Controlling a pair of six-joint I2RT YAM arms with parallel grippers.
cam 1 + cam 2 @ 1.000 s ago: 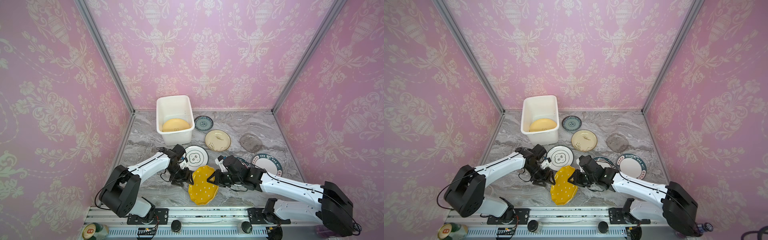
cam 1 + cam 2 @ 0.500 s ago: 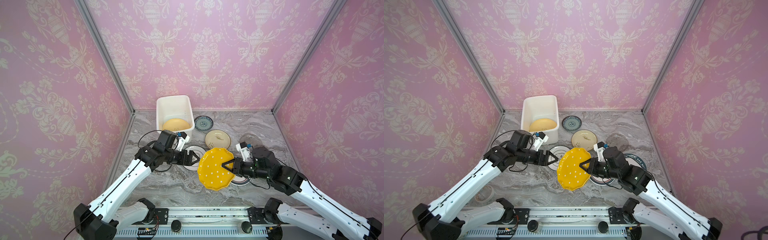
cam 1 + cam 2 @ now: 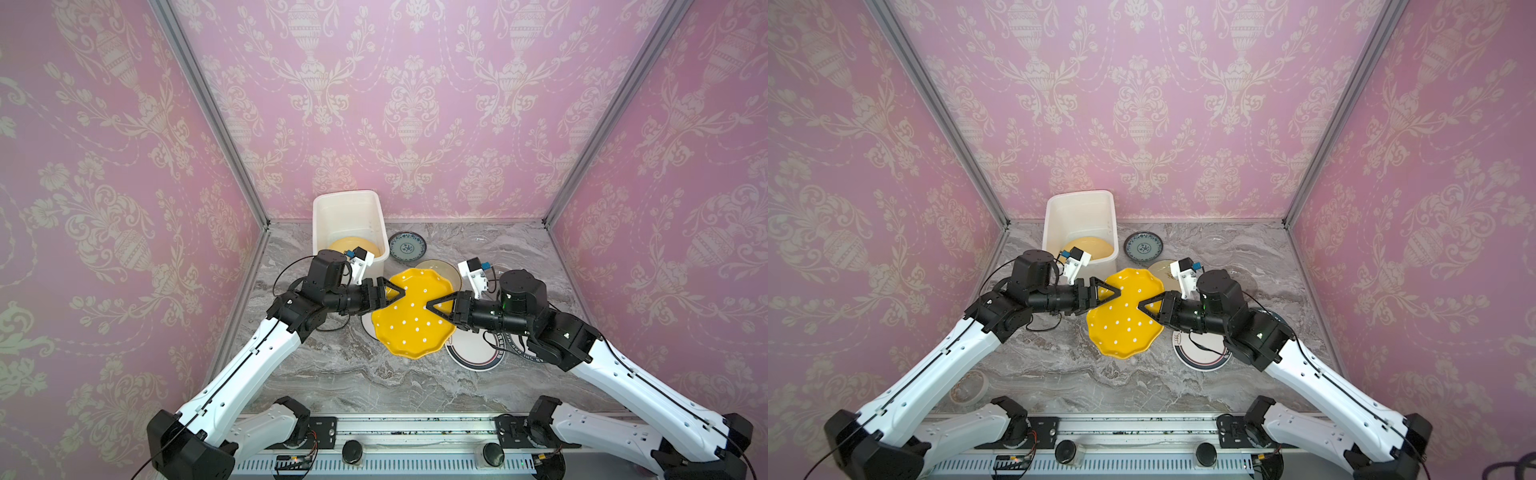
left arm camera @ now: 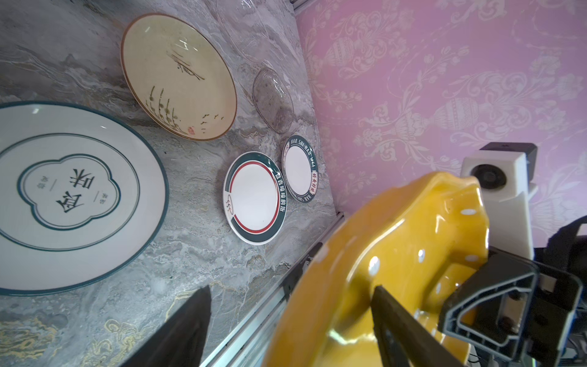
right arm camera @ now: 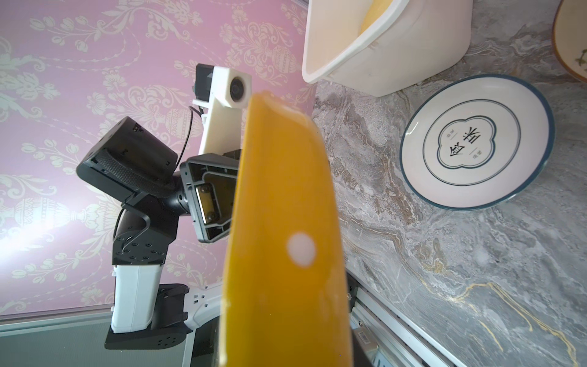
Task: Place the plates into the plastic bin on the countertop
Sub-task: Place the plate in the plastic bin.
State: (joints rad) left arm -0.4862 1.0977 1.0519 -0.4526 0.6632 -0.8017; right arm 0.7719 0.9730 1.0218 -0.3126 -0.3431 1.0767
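Yellow dotted plate (image 3: pixel 409 332) looks mid-handover: right gripper (image 3: pixel 430 308) pinches its rim, left gripper (image 3: pixel 399 295) straddles the opposite edge wide; left should clamp next.

The yellow plate (image 3: pixel 411 320) is gleaming, its glossy glaze throwing bright highlights around the white dots. The plastic bin (image 3: pixel 347 216) is showing smooth, faintly translucent white plastic. The countertop (image 3: pixel 353 382) is looking like polished, grey-veined marble. The cream plate (image 4: pixel 178 76) is shining with a smooth glaze, while the glass plate (image 4: pixel 273 101) is letting the stone show through. The rail (image 3: pixel 415 428) is glinting as ribbed bare metal.
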